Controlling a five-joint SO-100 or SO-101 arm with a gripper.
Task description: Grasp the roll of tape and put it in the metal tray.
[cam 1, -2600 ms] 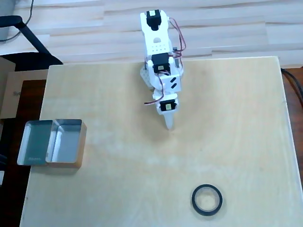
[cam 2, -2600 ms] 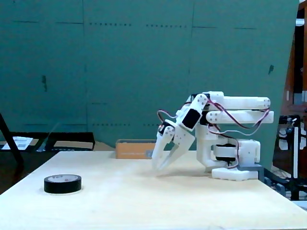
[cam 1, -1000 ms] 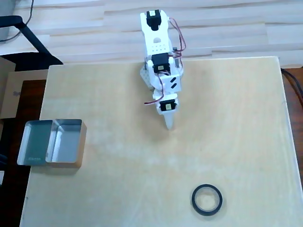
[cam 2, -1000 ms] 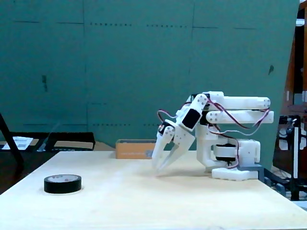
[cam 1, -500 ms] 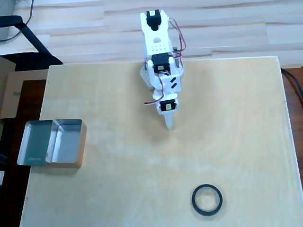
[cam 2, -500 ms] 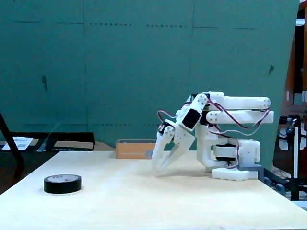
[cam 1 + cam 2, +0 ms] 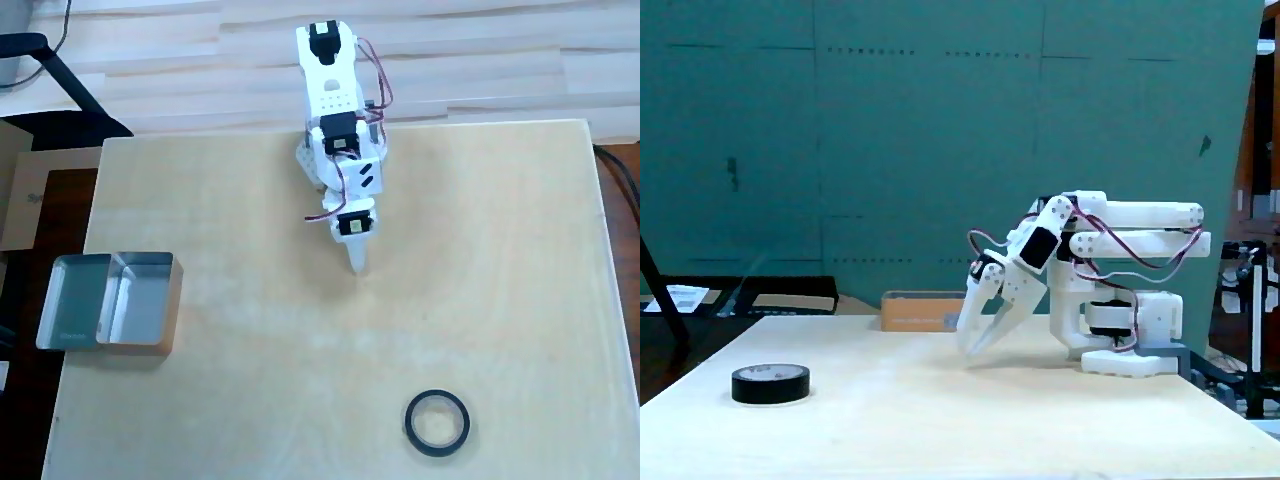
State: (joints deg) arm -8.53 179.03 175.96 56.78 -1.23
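The roll of tape (image 7: 437, 423) is a thin black ring lying flat on the wooden table near the front right in the overhead view. In the fixed view it (image 7: 770, 384) lies at the near left. The metal tray (image 7: 110, 302), shiny with two compartments, stands at the table's left edge in the overhead view. In the fixed view it shows as a low box (image 7: 925, 310) behind the gripper, its wall brown. My gripper (image 7: 358, 266) points down at the table's middle, shut and empty, far from both. In the fixed view its tip (image 7: 968, 354) hovers just above the table.
The arm's white base (image 7: 1130, 350) stands at the table's back edge in the overhead view. A cardboard box (image 7: 20, 195) and a black stand (image 7: 60, 70) sit off the table at the left. The table's edges (image 7: 600, 250) are close on the right.
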